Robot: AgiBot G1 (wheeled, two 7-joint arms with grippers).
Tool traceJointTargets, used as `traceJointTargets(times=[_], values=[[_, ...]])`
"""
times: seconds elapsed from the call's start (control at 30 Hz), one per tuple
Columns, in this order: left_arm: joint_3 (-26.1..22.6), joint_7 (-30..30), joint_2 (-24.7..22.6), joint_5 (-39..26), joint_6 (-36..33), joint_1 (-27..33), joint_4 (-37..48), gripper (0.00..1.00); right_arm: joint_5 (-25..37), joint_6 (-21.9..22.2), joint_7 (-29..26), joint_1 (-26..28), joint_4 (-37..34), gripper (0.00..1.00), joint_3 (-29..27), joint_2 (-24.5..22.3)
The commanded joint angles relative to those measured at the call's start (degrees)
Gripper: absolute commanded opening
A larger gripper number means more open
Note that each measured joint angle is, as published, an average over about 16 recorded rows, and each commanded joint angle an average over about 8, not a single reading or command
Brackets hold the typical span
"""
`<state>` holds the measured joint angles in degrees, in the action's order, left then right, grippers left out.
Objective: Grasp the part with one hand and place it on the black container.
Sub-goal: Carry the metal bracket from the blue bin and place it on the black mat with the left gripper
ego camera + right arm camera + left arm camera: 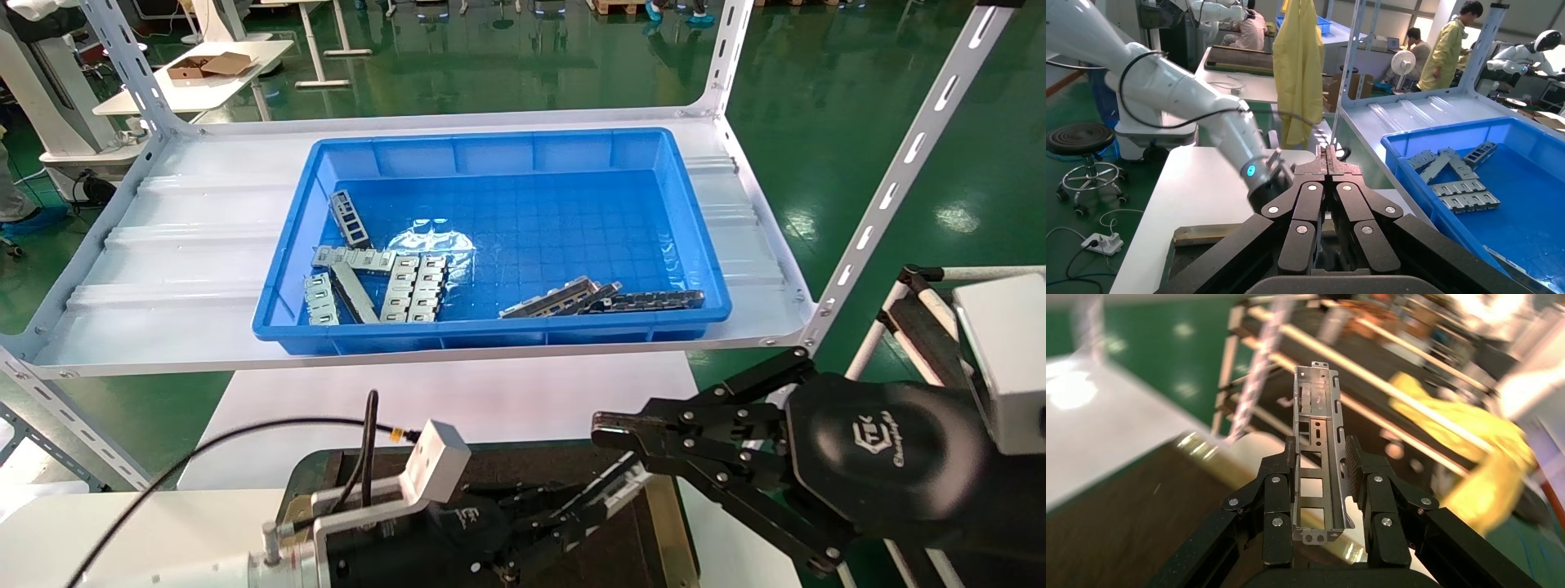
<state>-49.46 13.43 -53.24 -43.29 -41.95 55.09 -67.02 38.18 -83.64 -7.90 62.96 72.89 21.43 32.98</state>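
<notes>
My left gripper (584, 506) is shut on the part (619, 483), a silvery ladder-like channel strip. In the left wrist view the part (1318, 416) stands between the two fingers and sticks out well past the gripper (1321, 454). It is held well above the black container (654, 539), a flat dark tray with brass edge strips at the bottom of the head view. The tray also shows in the left wrist view (1119, 520). My right gripper (603, 427) is shut and empty, above the tray's right side; it also shows in the right wrist view (1328, 153).
A deep blue bin (490, 331) on a white metal shelf (180, 245) holds several metal strips and pale tabbed plates (413, 286). A white table (458, 400) lies under the shelf. Slotted shelf posts (899, 171) stand at the right and left.
</notes>
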Motion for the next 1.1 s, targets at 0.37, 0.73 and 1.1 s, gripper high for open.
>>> traceJointTargets(times=[0.37,0.73,1.1], values=[[-3.89,7.98,-3.98,-1.62,28.16,-10.76,-6.3,0.0,0.0,0.0,0.0,0.0,0.0,0.0,0.01,0.0],[-6.4,9.58,-12.38,-1.42,47.15,-13.58,-4.23,0.0,-0.01,0.01,0.01,0.0,0.0,0.0,0.01,-0.01],[-6.68,9.43,-20.53,-0.51,57.57,-12.76,1.92,0.0,-0.01,0.01,0.01,0.01,0.0,0.0,0.02,-0.01]])
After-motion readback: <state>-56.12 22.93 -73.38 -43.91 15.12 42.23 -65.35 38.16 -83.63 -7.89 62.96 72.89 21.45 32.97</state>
